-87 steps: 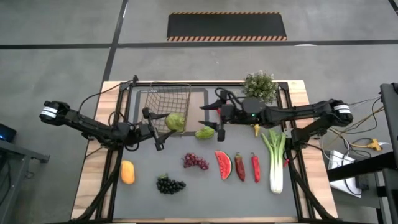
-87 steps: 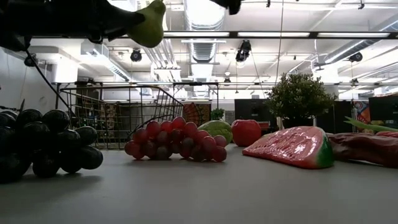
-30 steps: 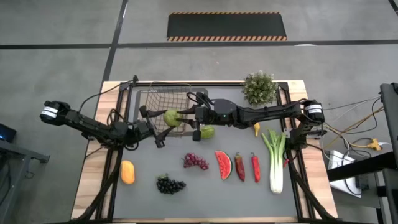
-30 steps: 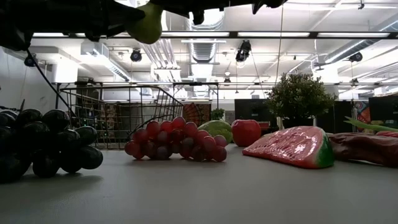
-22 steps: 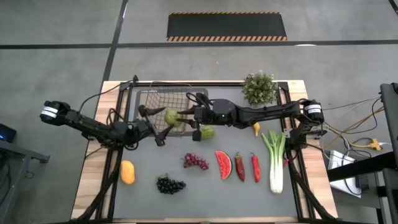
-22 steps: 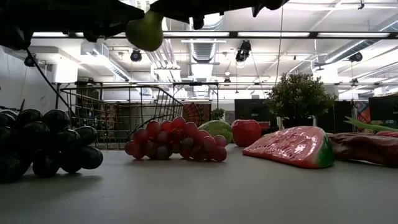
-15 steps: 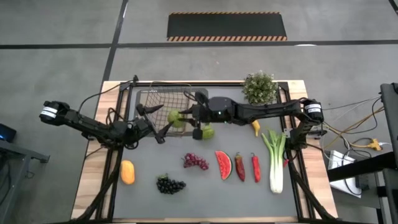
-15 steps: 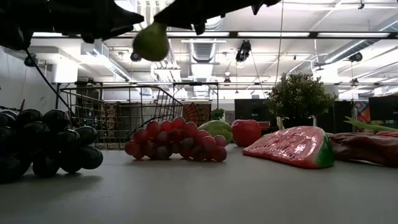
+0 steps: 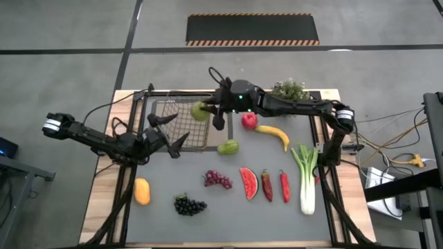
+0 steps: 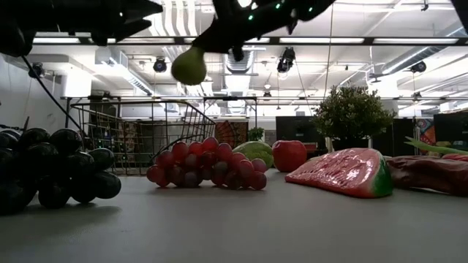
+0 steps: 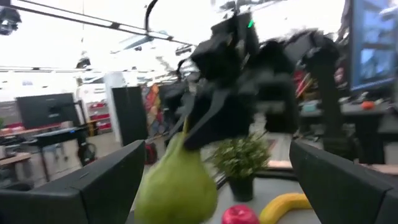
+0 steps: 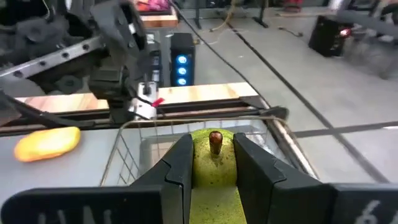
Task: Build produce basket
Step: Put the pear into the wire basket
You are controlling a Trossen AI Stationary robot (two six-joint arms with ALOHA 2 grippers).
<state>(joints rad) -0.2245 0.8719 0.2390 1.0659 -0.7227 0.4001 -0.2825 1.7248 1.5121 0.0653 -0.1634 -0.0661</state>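
**High view: right arm carried 1 pear over the basket**

High view showed the right end effector (image 9: 211, 111) clenched on a green pear (image 9: 200, 111), held in the air over the right edge of the wire basket (image 9: 169, 128). The right wrist view confirmed the grip: 2 dark fingers (image 12: 180, 165) pressed either side of the pear (image 12: 214, 165), stem up, with the basket's rim (image 12: 186, 121) below it.

The left end effector (image 9: 169, 131) sat over the basket's lower half with its jaws spread wide and nothing between them. Its wrist camera looked out past both fingers (image 11: 106, 180) at the pear (image 11: 177, 186) hanging from the other arm.

The basket stood at the back left of the table (image 9: 124, 207). The rest of the produce lay on the grey surface outside it:

- a green chayote (image 9: 228, 146) just right of the basket
- a red apple (image 9: 249, 121) and a banana (image 9: 275, 134) beside it, near the potted plant (image 9: 289, 90)
- red grapes (image 9: 217, 180), a watermelon slice (image 9: 248, 183) and 2 red chilies (image 9: 267, 185) in a row
- a leek (image 9: 305, 176) at the right
- dark grapes (image 9: 188, 205) and an orange fruit (image 9: 142, 191) toward the front left

From the low view the pear (image 10: 189, 66) hung well above the table, higher than the top of the basket (image 10: 139, 135) behind the red grapes (image 10: 205, 172).
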